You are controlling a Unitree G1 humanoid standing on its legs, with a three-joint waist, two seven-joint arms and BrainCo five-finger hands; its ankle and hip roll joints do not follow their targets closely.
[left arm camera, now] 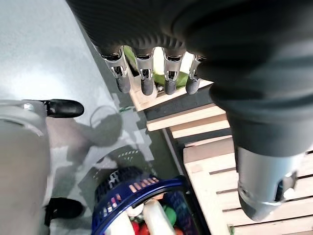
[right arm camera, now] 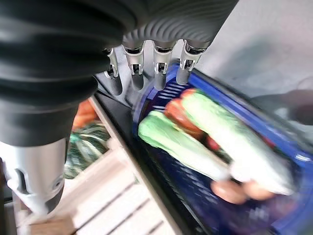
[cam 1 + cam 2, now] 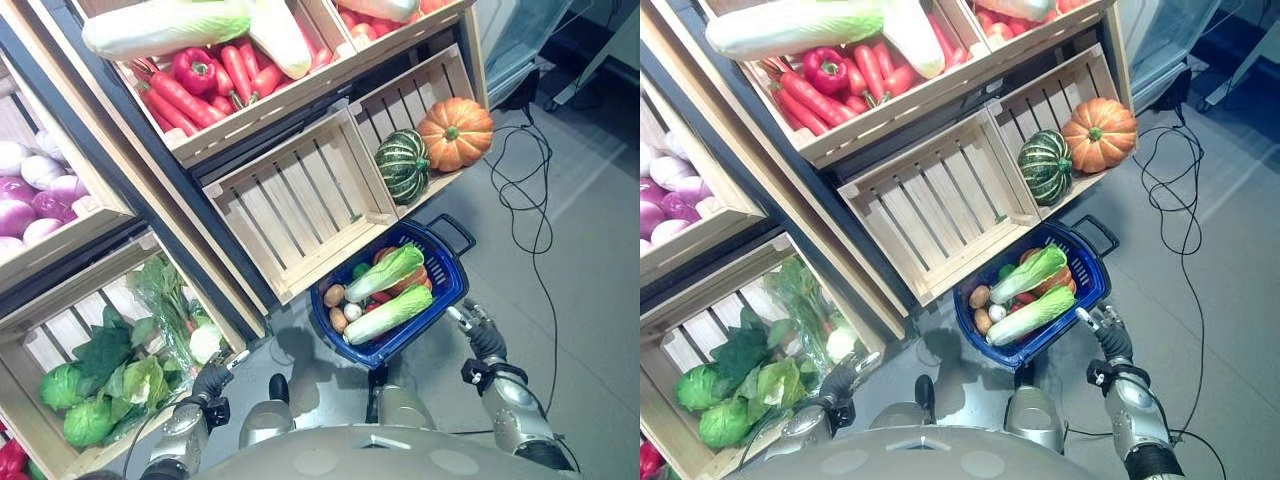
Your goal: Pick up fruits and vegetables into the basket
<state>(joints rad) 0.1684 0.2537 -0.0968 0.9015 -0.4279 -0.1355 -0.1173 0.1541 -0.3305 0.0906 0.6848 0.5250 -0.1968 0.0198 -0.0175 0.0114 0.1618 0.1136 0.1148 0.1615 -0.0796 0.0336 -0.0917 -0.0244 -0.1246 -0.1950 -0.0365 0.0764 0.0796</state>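
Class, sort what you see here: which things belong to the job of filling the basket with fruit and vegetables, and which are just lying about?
Belongs to the job:
blue basket, already holding two napa cabbages
pumpkin and striped squash in a crate
carrots
red pepper
green cabbages
left hand, right hand, both holding nothing

Just lying about:
empty wooden crate
black cable on the floor

Slatted wooden crates (image 3: 300,205) stand on a grey floor (image 3: 590,300).

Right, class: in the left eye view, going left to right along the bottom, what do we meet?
Green cabbages → left hand → blue basket → right hand.
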